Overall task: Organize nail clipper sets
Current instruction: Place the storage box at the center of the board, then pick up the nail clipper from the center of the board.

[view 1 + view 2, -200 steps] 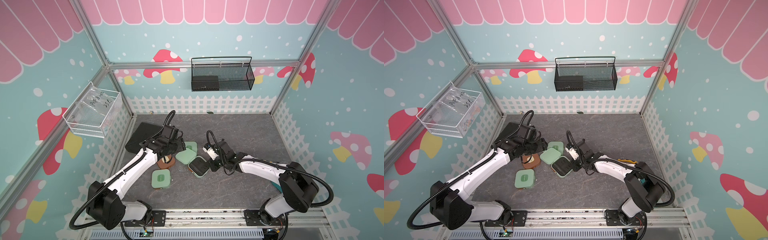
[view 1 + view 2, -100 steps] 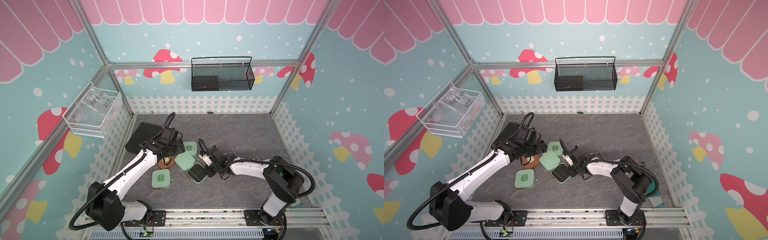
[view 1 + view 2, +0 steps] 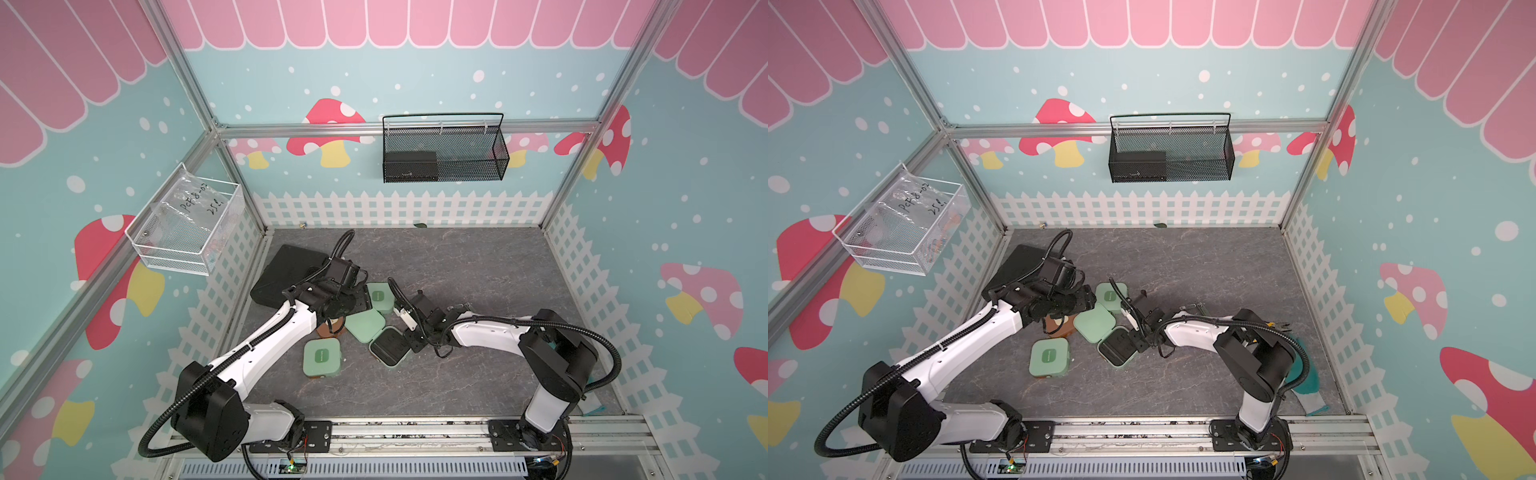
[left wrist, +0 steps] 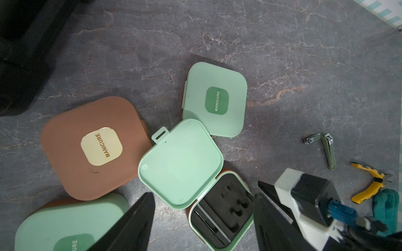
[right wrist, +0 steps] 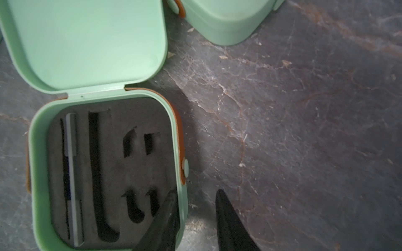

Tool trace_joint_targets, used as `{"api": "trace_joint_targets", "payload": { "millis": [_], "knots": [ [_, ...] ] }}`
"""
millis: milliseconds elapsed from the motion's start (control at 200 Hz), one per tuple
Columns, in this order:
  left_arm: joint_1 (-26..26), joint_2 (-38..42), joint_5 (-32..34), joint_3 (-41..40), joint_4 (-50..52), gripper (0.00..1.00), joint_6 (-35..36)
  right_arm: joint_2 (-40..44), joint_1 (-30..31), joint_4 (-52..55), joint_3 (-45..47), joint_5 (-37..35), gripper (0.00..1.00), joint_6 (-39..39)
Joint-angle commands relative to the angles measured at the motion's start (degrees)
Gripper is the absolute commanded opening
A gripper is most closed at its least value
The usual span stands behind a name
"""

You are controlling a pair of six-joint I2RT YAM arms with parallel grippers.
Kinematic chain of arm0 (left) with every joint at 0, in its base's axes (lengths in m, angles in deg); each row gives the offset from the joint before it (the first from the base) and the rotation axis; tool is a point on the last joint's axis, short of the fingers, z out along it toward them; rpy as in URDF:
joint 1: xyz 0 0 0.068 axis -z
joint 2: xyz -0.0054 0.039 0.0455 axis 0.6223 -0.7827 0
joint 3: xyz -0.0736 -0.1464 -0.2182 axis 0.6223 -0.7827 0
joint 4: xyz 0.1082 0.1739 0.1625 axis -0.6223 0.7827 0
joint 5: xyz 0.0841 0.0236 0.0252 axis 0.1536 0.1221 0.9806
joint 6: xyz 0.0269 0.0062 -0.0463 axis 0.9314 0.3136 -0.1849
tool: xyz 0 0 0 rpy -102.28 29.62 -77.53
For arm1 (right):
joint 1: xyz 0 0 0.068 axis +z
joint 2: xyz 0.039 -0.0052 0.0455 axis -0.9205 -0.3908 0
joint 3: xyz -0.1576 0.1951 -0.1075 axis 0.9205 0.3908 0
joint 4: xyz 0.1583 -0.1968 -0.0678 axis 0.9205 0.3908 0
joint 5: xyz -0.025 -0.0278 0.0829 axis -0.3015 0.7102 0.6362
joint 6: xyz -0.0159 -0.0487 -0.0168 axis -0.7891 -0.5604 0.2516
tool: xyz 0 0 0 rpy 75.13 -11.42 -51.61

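In both top views the four cases are sitting in a cluster on the floor [image 3: 478, 270], just below and left of the frame's centre. The open case [image 3: 390, 349] is lying at the cluster's lower right, its lid [image 3: 365, 325] folding back toward the upper left and its black insert [image 5: 108, 169] facing up. The right gripper [image 3: 409, 337] is pointing in from the right of the frame, its tip meeting that case's right edge. In the right wrist view its fingers [image 5: 167, 217] are standing partly apart and gripping nothing. One is overlapping the case's rim at a corner of the insert and the other is hanging over bare floor outside. The wall is running between them, with a gap on its outer side. A thin silver tool [image 5: 72, 173] is resting in one slot. The left gripper [image 3: 356, 302] is hovering over the cluster's upper part. In the left wrist view its fingers [image 4: 134, 221] are spreading wide and holding nothing. The open case's base is showing in the gap between them and the lid is lying beyond their tips. The brown case [image 4: 93, 147] is touching the lid. The top mint case [image 3: 380, 297] is sitting just beside the lid and the bottom mint case [image 3: 322, 357] is lying at the cluster's lower left. Two clippers [image 4: 328, 152] are lying loose on the floor, well apart from the cases, near yellow pliers [image 4: 369, 180] and a teal glove [image 4: 385, 206].
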Motion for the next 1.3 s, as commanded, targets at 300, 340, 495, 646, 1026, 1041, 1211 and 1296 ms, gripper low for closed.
{"api": "trace_joint_targets", "payload": {
  "millis": [300,340,495,646,1026,1041,1211,1296],
  "knots": [
    [2.8,4.6,1.1,-5.5,-0.2,0.75,-2.4,11.1,-16.5,12.8,-3.0,-5.0,0.56,1.4],
    [3.0,4.9,0.9,-6.1,-0.5,0.75,-2.5,11.1,-19.0,12.9,-2.5,-5.1,0.57,0.9],
    [3.2,5.7,0.1,-7.4,-1.4,0.75,-2.7,7.7,-26.4,13.9,-2.9,-4.4,0.59,-1.3],
    [3.3,6.2,-0.3,-7.5,-1.5,0.75,-2.6,3.3,-30.9,14.8,-4.3,-3.1,0.61,-3.5],
    [3.3,5.3,-1.0,-7.5,-1.8,0.75,-2.9,-3.5,-32.9,18.4,-6.8,-1.7,0.52,-6.1],
    [3.3,5.2,-1.1,-7.5,-1.8,0.75,-2.9,-3.6,-32.9,18.6,-6.9,-1.6,0.51,-6.2],
    [3.5,3.9,-1.7,-6.9,-2.1,0.75,-3.2,-4.9,-33.6,20.4,-7.8,0.7,0.44,-7.8],
    [3.7,3.4,-1.9,-6.6,-2.0,0.75,-3.2,-5.6,-34.0,21.6,-8.2,1.2,0.41,-8.5]
  ]
}}
